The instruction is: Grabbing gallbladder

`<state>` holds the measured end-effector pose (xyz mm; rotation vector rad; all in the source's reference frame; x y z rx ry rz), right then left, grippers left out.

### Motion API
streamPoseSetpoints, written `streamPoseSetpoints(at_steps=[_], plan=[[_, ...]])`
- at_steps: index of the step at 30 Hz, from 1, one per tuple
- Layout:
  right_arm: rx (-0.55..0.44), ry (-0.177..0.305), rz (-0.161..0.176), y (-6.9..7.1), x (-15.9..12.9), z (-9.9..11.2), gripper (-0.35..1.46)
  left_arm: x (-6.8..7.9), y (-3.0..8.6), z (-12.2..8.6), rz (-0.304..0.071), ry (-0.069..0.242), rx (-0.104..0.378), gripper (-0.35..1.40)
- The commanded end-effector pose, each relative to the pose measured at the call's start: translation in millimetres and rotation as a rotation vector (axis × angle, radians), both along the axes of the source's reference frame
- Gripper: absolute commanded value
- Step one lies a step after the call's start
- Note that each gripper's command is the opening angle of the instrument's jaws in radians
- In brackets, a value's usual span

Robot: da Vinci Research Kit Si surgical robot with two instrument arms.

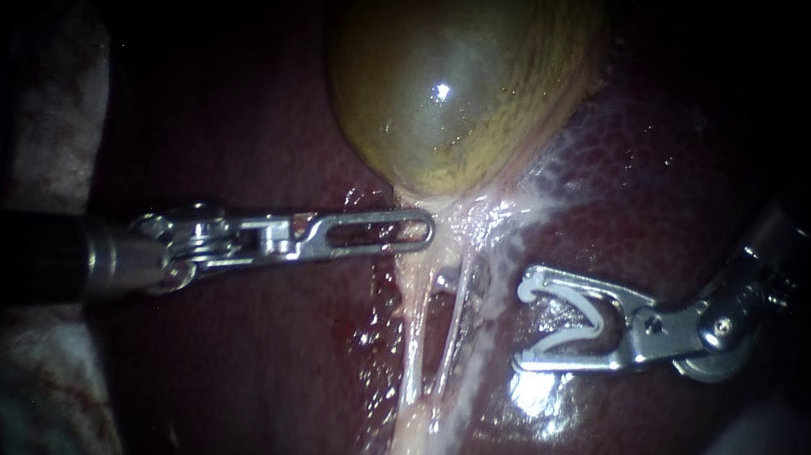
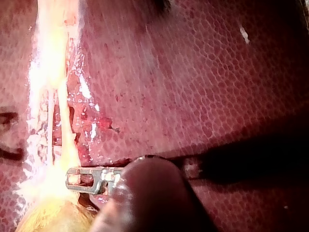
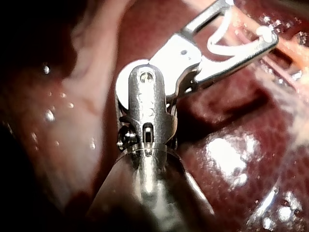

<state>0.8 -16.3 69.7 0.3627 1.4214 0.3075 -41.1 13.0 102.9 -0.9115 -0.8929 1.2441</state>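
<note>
liver [image 1: 241,361]: dark bed all round the gallbladder [image 1: 451,82]
gallbladder: swollen, not yet grasped
left instrument [image 1: 423,229]: my jaws lie together, empty, tip at the gallbladder's neck
right instrument [image 1: 524,320]: well off the gallbladder, jaws wide, cradling a clip [image 1: 585,317]
tubes [image 1: 410,349]: just below the gallbladder's neck
risk: my closed tip may poke the taut wall or bite a tube instead

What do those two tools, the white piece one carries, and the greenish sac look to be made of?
Left instrument and right instrument: polished metal, probably steel, judging by bright glints. The clip in the right instrument's jaws: matte white, likely plastic. The gallbladder: soft wet tissue, yellow-green, glossy with one highlight.
</note>
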Motion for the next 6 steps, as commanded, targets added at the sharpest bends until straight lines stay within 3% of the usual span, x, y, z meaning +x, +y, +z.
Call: streamPoseSetpoints(at_steps=[1, 6], plan=[[0.0, 0.0, 0.0, 0.0, 0.0, 0.0, 0.6, 0.0, 0.0, -0.1, -0.002, 0.0, 0.005, -0.35], [0.0, 0.0, 0.0, 0.0, 0.0, 0.0, 0.6, 0.0, -0.1, -0.1, 0.0, -0.002, 0.006, -0.35]])
